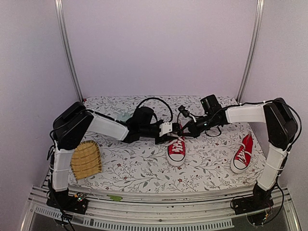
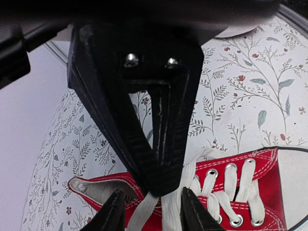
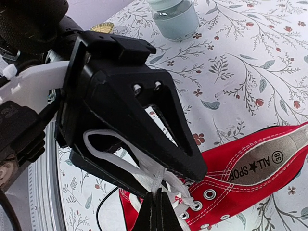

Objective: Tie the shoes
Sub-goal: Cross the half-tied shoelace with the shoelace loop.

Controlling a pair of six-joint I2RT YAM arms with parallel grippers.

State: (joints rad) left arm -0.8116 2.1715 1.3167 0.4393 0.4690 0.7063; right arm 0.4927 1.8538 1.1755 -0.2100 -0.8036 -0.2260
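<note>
One red shoe (image 1: 176, 152) lies mid-table, toe toward me, with its white laces (image 2: 192, 197) loose. The second shoe (image 1: 242, 154) lies at the right. Both grippers meet just above the middle shoe's tongue. My left gripper (image 2: 153, 214) is open, with two lace strands running between its fingertips. In the right wrist view its fingers (image 3: 159, 120) stand apart with a lace loop (image 3: 94, 137) between them. My right gripper (image 3: 156, 211) is shut on a lace strand (image 3: 159, 185) pulled up from the shoe (image 3: 250, 168). In the left wrist view the right gripper's closed fingers (image 2: 163, 159) hang over the shoe (image 2: 250, 178).
A woven bamboo mat (image 1: 86, 160) lies at the front left. A pale capped bottle (image 3: 175, 19) stands at the back behind the left arm. A black cable (image 1: 154, 102) loops over the left wrist. The floral cloth (image 1: 144, 168) covers the table.
</note>
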